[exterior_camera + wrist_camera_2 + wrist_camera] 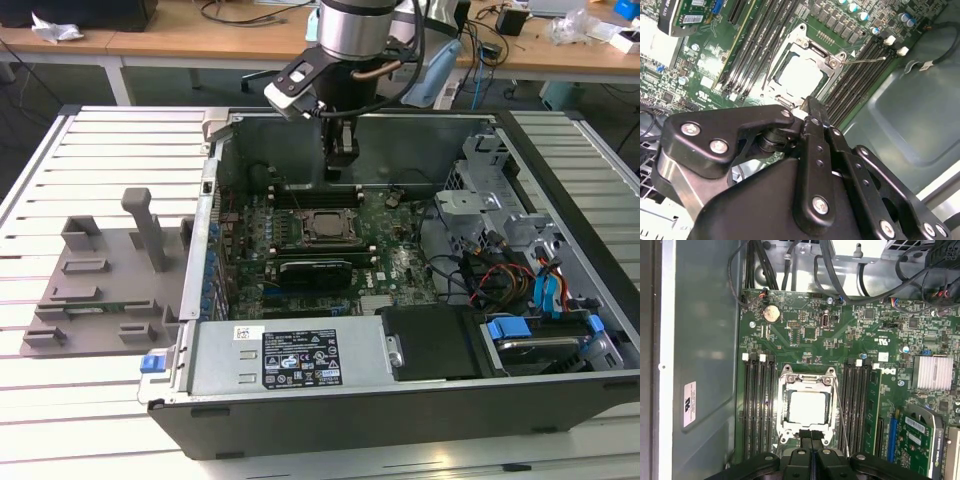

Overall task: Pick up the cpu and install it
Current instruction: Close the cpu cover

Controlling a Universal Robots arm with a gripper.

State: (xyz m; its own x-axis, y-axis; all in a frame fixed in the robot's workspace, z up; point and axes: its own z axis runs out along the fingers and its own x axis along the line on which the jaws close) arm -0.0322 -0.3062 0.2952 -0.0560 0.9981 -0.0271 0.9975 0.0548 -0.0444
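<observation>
The cpu point(322, 226) is a small square chip with a silvery top, lying flat in the motherboard socket inside the open computer case point(215, 200). Both wrist views show the cpu point(799, 75) point(809, 406) ringed by the socket's metal frame point(785, 390), with a thin wire lever point(841, 412) slanting beside it. My gripper point(337, 177) hangs a short way above the board, just behind the socket. Its black fingertips point(811, 436) are pressed together with nothing between them, near the socket's edge. In the second wrist view the gripper point(810, 105) points down at the frame's rim.
A grey plastic tray point(110, 280) with upright posts lies on the slatted table at the exterior view's left. Memory slots point(757, 405) flank the socket. A graphics card point(315, 270), the power supply point(290, 355), and a drive cage with cables point(500, 270) crowd the case.
</observation>
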